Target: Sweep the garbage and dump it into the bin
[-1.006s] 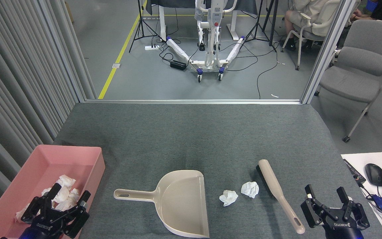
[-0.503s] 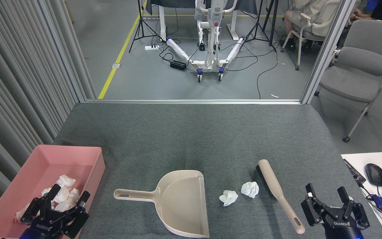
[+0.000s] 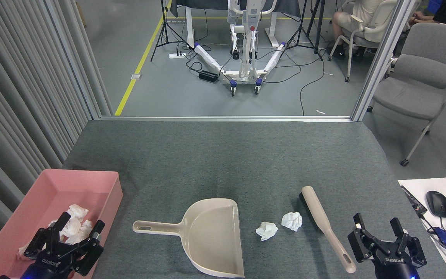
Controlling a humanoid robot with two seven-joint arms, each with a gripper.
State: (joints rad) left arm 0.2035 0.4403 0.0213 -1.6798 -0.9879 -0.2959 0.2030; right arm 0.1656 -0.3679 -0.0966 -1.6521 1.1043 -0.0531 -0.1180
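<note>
Two wads of white tissue garbage [image 3: 267, 230] [image 3: 292, 221] lie on the grey table, between the beige dustpan [image 3: 215, 236] and the beige brush [image 3: 325, 226]. At the left table edge sits the pink bin [image 3: 103, 186], holding several more white wads [image 3: 74, 224]. My left gripper [image 3: 79, 228] is open at the bottom left, over the near end of the bin, empty. Low at the bottom right, my right gripper [image 3: 376, 226] is open and empty, just right of the brush handle's end.
A white desk corner [image 3: 416, 184] with a black mouse [image 3: 438, 203] and cables adjoins the table at right. Grey slatted panels [image 3: 21, 97] line the left side. Beyond the table's far edge are a grey chair [image 3: 424, 77], a wheeled stand [image 3: 244, 46] and a seated person [image 3: 356, 15].
Both grippers have stayed at about the same height, the right one shifting a little left. The dustpan, brush and tissue wads have not moved.
</note>
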